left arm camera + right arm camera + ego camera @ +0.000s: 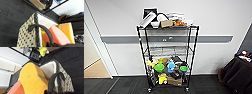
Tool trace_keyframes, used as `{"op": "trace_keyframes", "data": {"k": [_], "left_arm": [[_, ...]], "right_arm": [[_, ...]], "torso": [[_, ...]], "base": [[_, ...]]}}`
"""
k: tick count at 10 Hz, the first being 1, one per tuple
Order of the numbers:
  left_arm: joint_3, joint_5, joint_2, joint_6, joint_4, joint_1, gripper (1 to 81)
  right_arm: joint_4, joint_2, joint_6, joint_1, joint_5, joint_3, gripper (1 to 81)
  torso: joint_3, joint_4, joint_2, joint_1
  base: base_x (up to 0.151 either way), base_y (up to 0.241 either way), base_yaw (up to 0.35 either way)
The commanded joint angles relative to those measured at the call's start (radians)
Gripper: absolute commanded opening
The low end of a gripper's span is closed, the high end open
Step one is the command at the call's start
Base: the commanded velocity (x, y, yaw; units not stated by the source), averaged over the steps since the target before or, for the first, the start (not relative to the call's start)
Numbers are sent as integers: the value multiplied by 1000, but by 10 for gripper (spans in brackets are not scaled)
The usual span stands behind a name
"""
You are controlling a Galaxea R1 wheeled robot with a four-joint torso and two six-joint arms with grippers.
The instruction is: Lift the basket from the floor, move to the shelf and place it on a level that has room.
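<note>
A: What sits by the left gripper?
B: The basket point(28, 36), cream woven, hangs right under it by a dark handle point(43, 30); its fingers are nearly closed, gripping the handle. Pink sponge point(56, 36) and yellow sponge point(66, 31) stand inside. Dark carpet floor point(11, 18) lies below.
A: And the right gripper?
B: The same basket point(65, 80), just below it, with its other handle point(53, 79) rising toward it; its fingers are closed too.
A: The shelf point(167, 50)?
B: Ahead against the wall, its middle level point(167, 51) nearly bare, the top and lower tiers crowded.
</note>
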Motion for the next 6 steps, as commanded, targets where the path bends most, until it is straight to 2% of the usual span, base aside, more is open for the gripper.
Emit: {"op": "trace_keyframes", "data": {"k": [1,6], "left_arm": [[48,33,-12,-2,-13,-128,10],[49,33,-12,-3,-13,-128,10]], "right_arm": [[-4,-1,5,129,7,39,10],[-3,-2,5,129,7,39,10]], "torso": [[0,0,96,-62],[0,0,269,-174]], "base": [[0,0,0],[0,0,0]]}}
